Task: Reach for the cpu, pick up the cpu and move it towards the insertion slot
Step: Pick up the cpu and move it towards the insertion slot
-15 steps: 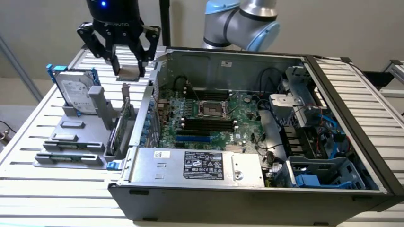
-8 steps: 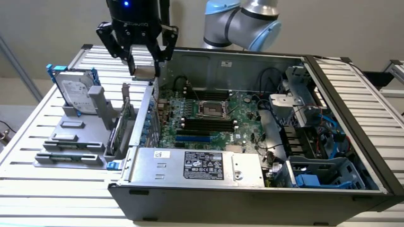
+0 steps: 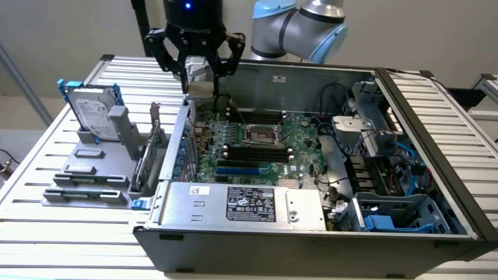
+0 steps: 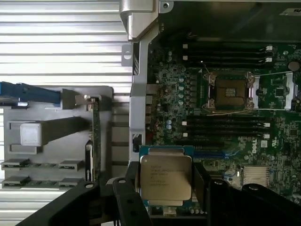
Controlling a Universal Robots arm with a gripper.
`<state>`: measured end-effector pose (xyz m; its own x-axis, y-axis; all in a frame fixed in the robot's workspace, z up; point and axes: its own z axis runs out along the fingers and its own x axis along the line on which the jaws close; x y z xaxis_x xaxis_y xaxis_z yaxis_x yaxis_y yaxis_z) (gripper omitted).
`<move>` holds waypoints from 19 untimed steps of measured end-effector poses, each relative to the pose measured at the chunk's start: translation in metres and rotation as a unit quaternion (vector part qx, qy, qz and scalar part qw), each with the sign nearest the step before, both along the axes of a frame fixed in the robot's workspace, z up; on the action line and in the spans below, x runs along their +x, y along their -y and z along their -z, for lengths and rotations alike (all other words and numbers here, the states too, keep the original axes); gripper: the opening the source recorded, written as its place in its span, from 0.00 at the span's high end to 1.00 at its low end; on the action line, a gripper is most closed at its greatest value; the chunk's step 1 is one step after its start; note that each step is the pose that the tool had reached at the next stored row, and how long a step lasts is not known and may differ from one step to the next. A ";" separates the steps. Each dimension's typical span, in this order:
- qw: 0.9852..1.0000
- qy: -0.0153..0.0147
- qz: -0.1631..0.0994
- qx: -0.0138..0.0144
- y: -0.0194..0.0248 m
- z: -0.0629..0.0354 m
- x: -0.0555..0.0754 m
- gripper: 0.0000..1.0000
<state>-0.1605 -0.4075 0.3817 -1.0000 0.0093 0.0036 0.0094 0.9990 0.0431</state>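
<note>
Claw grips the cpu by two opposite edges, its fingers closed on the chip and holding it level above the open computer case, near the case's rear wall. Across the green board lies the insertion slot, well apart from the chip. My judgement: carry it flat, avoid the case wall, and keep the chip's edges square to the slot's frame.
</note>
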 end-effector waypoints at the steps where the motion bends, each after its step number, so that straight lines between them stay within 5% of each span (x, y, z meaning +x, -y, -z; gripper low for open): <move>1: 1.000 0.000 0.000 0.000 -0.0002 0.0000 0.004 0.45; 9: 1.000 0.000 0.000 0.000 -0.0089 0.0013 0.040 0.45; 19: 1.000 0.000 0.000 0.000 -0.0413 0.0078 0.068 0.45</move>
